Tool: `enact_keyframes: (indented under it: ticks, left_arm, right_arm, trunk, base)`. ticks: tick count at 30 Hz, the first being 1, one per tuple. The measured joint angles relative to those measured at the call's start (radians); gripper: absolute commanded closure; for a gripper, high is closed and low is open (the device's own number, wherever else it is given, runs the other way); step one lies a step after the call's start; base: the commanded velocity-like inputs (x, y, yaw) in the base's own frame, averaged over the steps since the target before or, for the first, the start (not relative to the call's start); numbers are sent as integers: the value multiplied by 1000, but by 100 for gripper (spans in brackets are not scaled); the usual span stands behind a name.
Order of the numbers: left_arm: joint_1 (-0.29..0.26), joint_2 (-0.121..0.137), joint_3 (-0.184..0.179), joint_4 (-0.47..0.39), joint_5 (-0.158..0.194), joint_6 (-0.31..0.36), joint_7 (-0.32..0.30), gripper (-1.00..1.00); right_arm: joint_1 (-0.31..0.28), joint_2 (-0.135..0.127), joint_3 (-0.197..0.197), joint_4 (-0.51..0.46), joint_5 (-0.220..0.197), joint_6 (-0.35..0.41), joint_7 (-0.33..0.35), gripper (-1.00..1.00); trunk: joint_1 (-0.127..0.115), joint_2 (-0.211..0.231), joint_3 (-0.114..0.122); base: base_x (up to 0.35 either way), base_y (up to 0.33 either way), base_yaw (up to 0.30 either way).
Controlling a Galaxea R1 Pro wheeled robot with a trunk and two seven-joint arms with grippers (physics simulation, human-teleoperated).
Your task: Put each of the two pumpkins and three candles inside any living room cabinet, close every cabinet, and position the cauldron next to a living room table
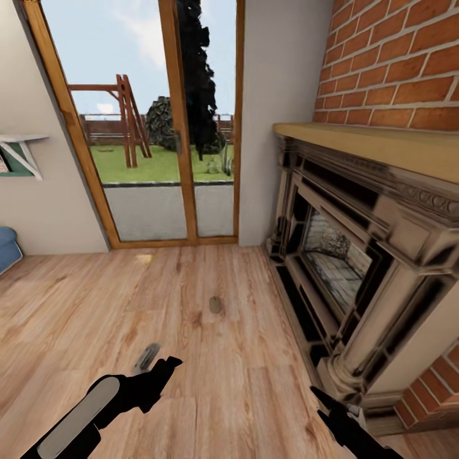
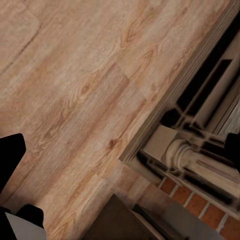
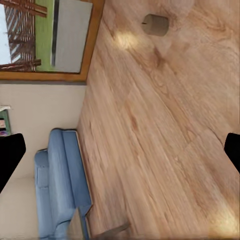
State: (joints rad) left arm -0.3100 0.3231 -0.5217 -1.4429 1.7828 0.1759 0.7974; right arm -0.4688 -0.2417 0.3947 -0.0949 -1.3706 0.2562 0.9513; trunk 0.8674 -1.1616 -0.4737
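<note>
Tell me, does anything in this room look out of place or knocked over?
Yes. One candle sits alone on the bare wooden floor in front of the glass doors, left of the fireplace. In the right wrist view it seems to lie on its side, with one flat end showing. Nothing looks spilled or broken.

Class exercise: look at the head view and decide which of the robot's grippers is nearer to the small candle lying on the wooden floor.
Left. The left gripper sits just short of the candle, slightly to its left. The right gripper is lower in the view and farther to the candle's right, beside the fireplace.
</note>
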Motion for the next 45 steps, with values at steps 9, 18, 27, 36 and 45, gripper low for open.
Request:
enact_keyframes:
  ticks: [9, 18, 27, 36, 45]
  left_arm:
    - [0, 0, 0, 0, -1, 0, -1, -100]
    - [0, 0, 0, 2, -1, 0, -1, -100]
    - [0, 1, 4, 5, -1, 0, -2, -100]
    - [0, 1, 9, 5, -1, 1, -2, -100]
    - [0, 1, 11, 5, -1, 1, -2, -100]
  right_arm:
    - [0, -1, 0, 0, 0, 1, 9, -100]
    - [1, -2, 3, -1, 1, 4, 9, -100]
    - [1, -2, 3, 0, 1, 2, 14, -100]
    - [1, -2, 3, 0, 1, 2, 14, -100]
    - [1, -2, 3, -2, 1, 2, 13, -100]
  trunk:
    - [0, 0, 0]
    - [0, 0, 0]
    - [0, 0, 0]
    - [0, 0, 0]
    - [0, 0, 0]
  base:
    - [0, 0, 82]
    - [0, 0, 1]
    - [9, 3, 0]
    - [226, 143, 24]
    - [267, 176, 92]
